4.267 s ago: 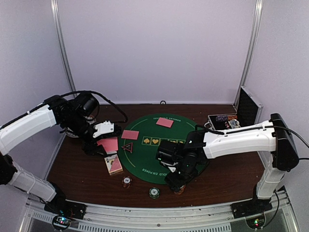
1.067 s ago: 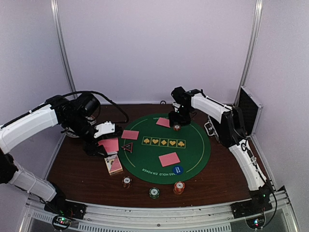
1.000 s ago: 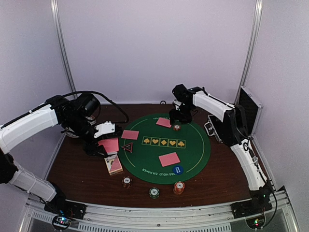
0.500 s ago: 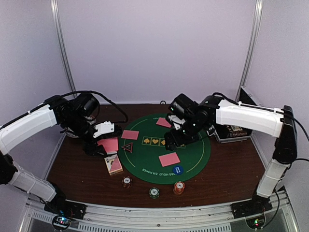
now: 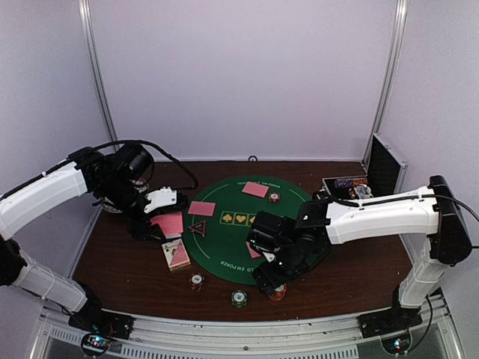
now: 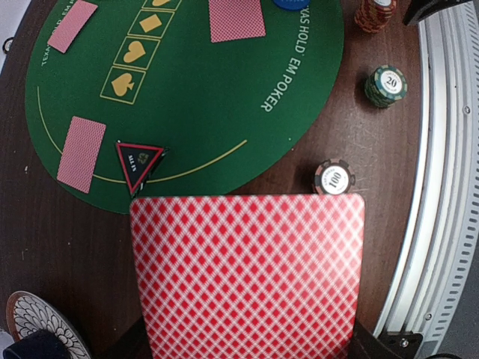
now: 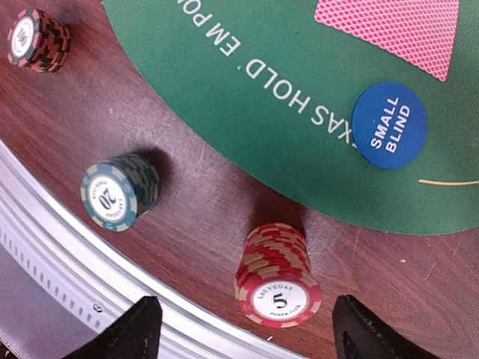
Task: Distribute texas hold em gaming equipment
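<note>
**Robot test cell in a lab**

A brown table (image 5: 352, 273) stood boxed in: plain pale panels (image 5: 247, 75) rose behind it and at both its sides, with aluminium posts (image 5: 96, 75) at its far corners. Along its near edge ran a metal rail (image 5: 247, 330), where two white robot arms (image 5: 382, 213) were bolted.

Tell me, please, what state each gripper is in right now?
Left gripper: closed on a deck of pink-backed playing cards.
Right gripper: open, over the red chip stack.
</note>
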Robot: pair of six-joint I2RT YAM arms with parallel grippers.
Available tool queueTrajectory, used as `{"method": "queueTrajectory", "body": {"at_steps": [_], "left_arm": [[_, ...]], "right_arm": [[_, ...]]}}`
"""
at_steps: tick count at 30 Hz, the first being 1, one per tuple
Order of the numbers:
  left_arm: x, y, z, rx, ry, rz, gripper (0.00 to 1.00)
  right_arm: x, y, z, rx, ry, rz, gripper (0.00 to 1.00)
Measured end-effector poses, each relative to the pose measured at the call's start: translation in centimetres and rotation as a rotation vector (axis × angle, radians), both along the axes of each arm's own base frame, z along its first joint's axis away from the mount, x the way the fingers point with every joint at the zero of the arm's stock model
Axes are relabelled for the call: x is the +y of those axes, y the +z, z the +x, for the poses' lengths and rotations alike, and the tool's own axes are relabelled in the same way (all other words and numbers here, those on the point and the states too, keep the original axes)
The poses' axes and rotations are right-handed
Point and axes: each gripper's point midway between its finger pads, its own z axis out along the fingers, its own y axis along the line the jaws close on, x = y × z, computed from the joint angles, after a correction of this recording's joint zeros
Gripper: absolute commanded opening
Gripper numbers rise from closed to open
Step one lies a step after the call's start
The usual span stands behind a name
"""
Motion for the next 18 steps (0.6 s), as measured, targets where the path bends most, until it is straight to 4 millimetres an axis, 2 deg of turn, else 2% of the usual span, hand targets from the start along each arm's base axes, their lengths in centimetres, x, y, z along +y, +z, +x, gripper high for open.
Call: {"method": "queueTrajectory", "body": {"at_steps": [8,13,18], "left_arm": [[0.0,0.1,0.0,-0.001,0.0,-0.001,0.0],[0.0,0.1,0.0,-0.001,0.001,-0.001,0.0],[0.0,0.1,0.0,0.0,0.003,-0.002,0.0]], "right_arm": [[-0.5,-2.8,-0.3,0.036,-0.016,-0.068,0.75],[-0.6,-3.0,-0.2,0.029,-0.018,-0.078,0.69],[-1.0,-3.4,-0.2,0.023,-0.018,-0.091,0.58]]}}
